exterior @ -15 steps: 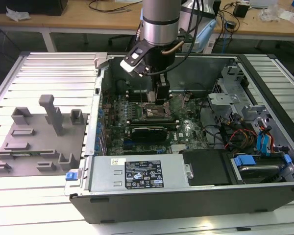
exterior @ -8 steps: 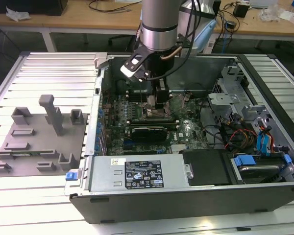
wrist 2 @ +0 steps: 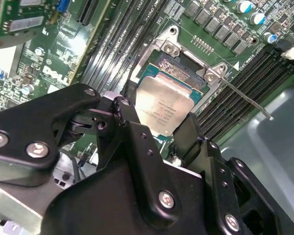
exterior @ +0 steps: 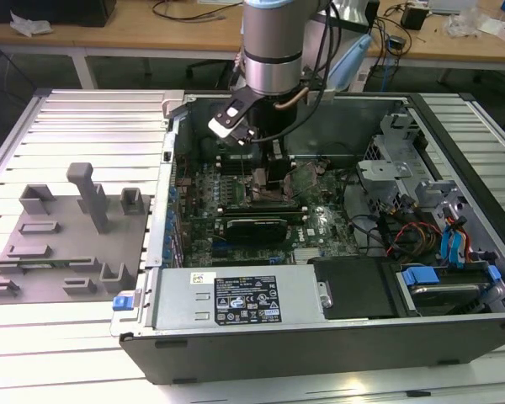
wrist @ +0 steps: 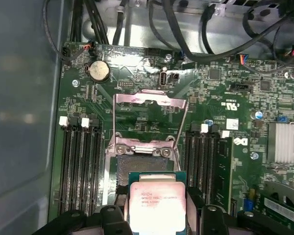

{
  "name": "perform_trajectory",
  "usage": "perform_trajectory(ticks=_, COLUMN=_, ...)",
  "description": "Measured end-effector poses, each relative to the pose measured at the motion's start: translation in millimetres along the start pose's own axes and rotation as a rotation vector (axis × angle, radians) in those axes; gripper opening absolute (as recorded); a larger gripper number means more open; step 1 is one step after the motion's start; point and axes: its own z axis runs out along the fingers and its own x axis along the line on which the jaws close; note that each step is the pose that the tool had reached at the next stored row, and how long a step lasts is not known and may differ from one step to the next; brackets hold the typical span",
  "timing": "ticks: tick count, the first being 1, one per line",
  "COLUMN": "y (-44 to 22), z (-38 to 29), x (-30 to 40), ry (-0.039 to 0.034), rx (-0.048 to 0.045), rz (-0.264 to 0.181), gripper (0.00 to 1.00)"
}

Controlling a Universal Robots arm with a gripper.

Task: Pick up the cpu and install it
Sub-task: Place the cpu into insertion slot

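Silver power supply (exterior: pixel 236 299): lies along the near wall of the open case (exterior: pixel 320 353), label up. A drive (exterior: pixel 446 290) with blue tabs sits in the case's near corner on the exterior view's right.

Counter (exterior: pixel 59 353): slatted metal, carrying the case. On the exterior view's left, beside the case, lies a grey fixture plate (exterior: pixel 67 252) with upright blocks.

Motherboard (exterior: pixel 320 223): green, flat on the case floor behind the power supply.

Arm (exterior: pixel 272 42): comes down over the middle of the motherboard, toward the case's far wall.

Hand (wrist: pixel 158 215): black, closed on the cpu (wrist: pixel 156 200). Its fingers (wrist 2: pixel 127 115) press two opposite edges of the chip.

Cpu: silver top up, level, held over the open socket (wrist: pixel 142 164) and covering part of it. Whether it touches the socket cannot be told.

Load plate (wrist: pixel 149 100): metal frame, swung up and back off the socket.

Lever (wrist 2: pixel 245 98): thin rod, raised, slanting away from a socket corner.

Memory slots (wrist: pixel 81 166): black rows on both sides of the socket.

Coin cell (wrist: pixel 99 71): round, near a motherboard corner beyond the load plate.

Desk (exterior: pixel 151 29): wooden, past the counter's far edge, with cables on it.
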Motion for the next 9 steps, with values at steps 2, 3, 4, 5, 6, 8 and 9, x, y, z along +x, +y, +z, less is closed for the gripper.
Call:
perform_trajectory(ticks=2, y=1.0, z=6.9, x=2.7, ry=-0.0027, rx=0.0003, rz=0.001, gripper=0.55)
perform_trajectory(ticks=3, y=1.3, z=10.0, x=3.5, ry=-0.0034, rx=0.0005, rz=0.002, gripper=0.55)
perform_trajectory(ticks=4, y=1.6, z=13.3, x=4.1, ry=-0.0040, rx=0.0005, rz=0.003, gripper=0.55)
perform_trajectory(ticks=5, y=2.0, z=16.9, x=4.8, ry=-0.0045, rx=0.0005, rz=0.004, gripper=0.55)
perform_trajectory(ticks=6, y=2.6, z=20.3, x=5.3, ry=-0.0055, rx=0.0006, rz=0.004, gripper=0.55)
perform_trajectory(ticks=8, y=3.2, z=28.2, x=8.1, ry=-0.0122, rx=0.0011, rz=0.006, gripper=0.55)
perform_trajectory(ticks=9, y=2.9, z=30.9, x=8.3, ry=-0.0143, rx=0.0016, rz=0.012, gripper=0.55)
